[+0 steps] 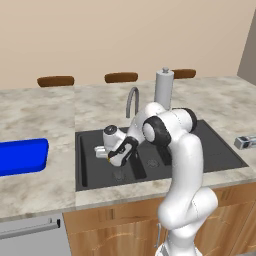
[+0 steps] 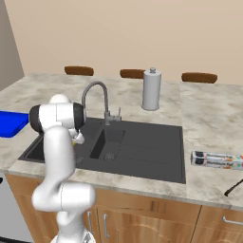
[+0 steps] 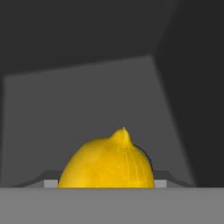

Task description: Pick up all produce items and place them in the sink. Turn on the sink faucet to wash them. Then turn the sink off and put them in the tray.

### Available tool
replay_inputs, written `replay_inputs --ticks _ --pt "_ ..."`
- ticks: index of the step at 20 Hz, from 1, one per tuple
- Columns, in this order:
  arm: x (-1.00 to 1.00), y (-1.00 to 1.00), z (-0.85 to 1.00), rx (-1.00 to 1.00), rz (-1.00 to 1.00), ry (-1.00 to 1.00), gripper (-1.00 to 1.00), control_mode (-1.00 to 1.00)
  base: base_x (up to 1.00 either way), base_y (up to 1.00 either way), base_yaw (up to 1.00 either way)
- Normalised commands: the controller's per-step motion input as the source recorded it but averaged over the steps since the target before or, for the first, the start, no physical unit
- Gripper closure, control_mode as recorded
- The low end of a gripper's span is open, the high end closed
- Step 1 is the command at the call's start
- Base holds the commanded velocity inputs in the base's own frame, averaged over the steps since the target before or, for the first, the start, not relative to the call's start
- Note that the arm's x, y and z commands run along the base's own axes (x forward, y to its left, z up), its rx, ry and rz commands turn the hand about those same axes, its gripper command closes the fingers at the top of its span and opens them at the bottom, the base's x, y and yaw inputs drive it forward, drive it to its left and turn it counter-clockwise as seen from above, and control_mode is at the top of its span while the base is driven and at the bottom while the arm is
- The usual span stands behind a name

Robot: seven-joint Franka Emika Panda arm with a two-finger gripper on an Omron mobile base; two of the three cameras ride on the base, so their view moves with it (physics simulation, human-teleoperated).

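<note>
A white robot arm reaches into the black matte sink (image 1: 200,150), its tool (image 1: 116,158) low over the large basin and, judging by the hand view, clasping the lemon (image 3: 107,164) between its jaws. The glossy yellow fruit, rounded with a small nipple, looks smooth and prone to roll, so it should be set down low on the flat basin floor before release. The slim grey gooseneck faucet (image 1: 131,100) stands behind; the blue tray (image 1: 22,156) waits on the speckled stone table (image 1: 40,115).
</note>
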Motion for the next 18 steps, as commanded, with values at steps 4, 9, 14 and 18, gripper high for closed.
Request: replay_inputs --ticks 4,9,14,18 --pt "-0.20 0.03 0.74 0.00 0.02 0.00 1.00 -1.00 0.00 0.00 0.00" --pt "-0.20 0.19 0.67 0.00 0.12 0.00 1.00 -1.00 0.00 0.00 0.00" --pt "-0.20 0.20 0.48 0.00 0.20 0.00 1.00 -1.00 0.00 0.00 0.00" --pt "-0.10 0.06 0.06 0.03 0.10 0.00 1.00 -1.00 0.00 0.00 0.00"
